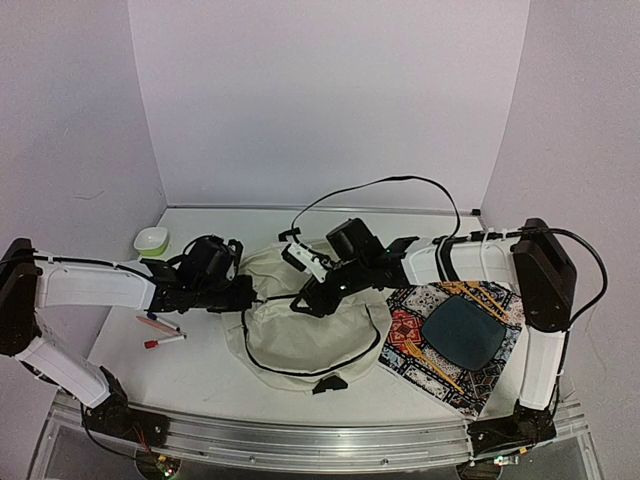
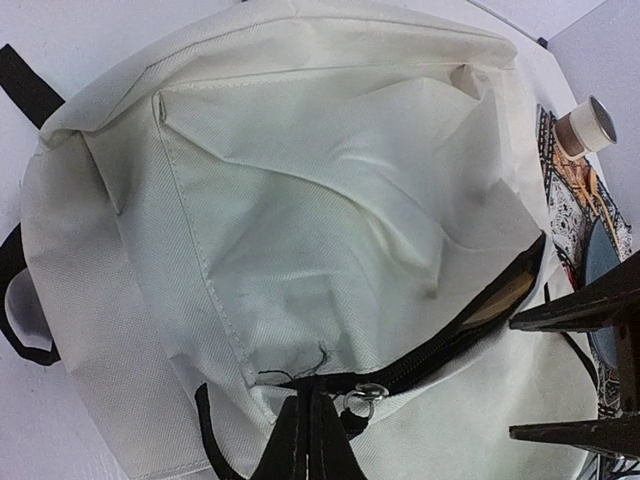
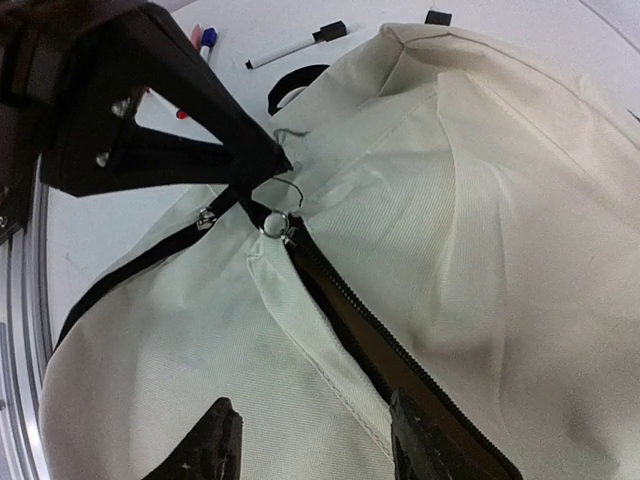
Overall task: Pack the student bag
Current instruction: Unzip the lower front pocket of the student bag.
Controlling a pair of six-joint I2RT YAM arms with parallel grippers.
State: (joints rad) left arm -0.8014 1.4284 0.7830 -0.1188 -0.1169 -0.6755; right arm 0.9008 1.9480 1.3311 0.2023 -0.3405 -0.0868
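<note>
Bag (image 1: 300,325), centre of top view, zip (image 3: 340,300) partly undone: left gripper (image 2: 305,440) clamped shut on bag at zip's end, right gripper (image 3: 315,445) half-open above slit; opening step judged underway, wider mouth needed next.

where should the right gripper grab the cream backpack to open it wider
Likely the lip of the cream fabric backpack beside the black zipper teeth, from above with one finger in the gap: the zip gapes there, and the shut left gripper pins its closed end.
</note>
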